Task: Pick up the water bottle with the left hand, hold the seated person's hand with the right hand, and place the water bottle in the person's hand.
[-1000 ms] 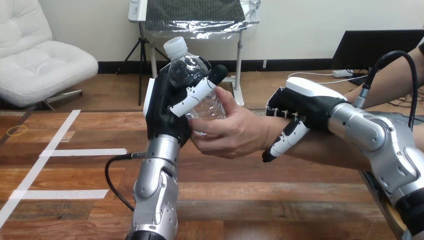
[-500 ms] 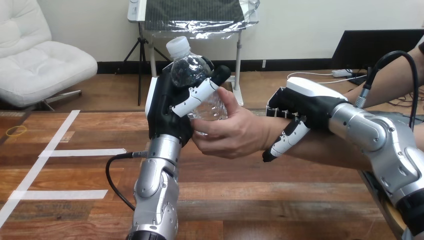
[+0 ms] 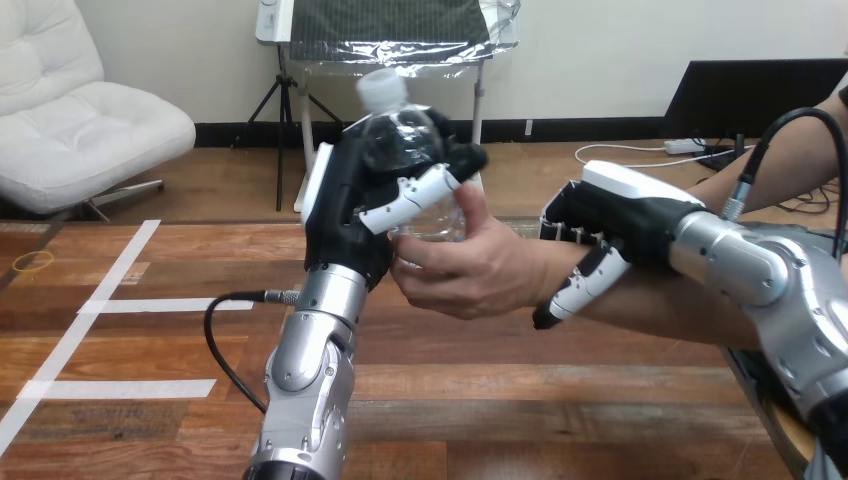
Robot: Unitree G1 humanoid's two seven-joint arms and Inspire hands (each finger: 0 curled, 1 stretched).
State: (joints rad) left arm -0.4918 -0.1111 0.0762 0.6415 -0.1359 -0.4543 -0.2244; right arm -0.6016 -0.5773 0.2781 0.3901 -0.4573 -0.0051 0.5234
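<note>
Above the middle of the table (image 3: 520,400), a little toward eleven o'clock of the view's centre, the water bottle (image 3: 400,140) stands nearly upright in the air, its white cap (image 3: 382,88) at the twelve o'clock end and leaning slightly left. It is clear, and its lower half is covered by the hands on it.

The left hand (image 3: 345,215) is closed round the bottle from its nine o'clock side. Its thumb (image 3: 420,190) lies slantwise across the front of the bottle and its fingers wrap round the back, with one dark tip showing at the bottle's three o'clock edge. The silver forearm rises to it from six o'clock.

The person's hand (image 3: 480,270) meets the bottle from four o'clock. Its fingers are curled about the bottle's base and its thumb points up along the right side, so both hands are on the bottle at once.

At three o'clock of that hand, the right hand (image 3: 615,215) sits on the person's wrist (image 3: 545,265). Its fingers are bent over the top of the wrist and its thumb (image 3: 580,285) hangs down across the near side, clasping it.

As I judge it, the pick-up and the steadying hold are done and the handover is nearly made. What is left is for the left hand to loosen its thumb and fingers and draw clear, leaving the bottle with the person.
</note>
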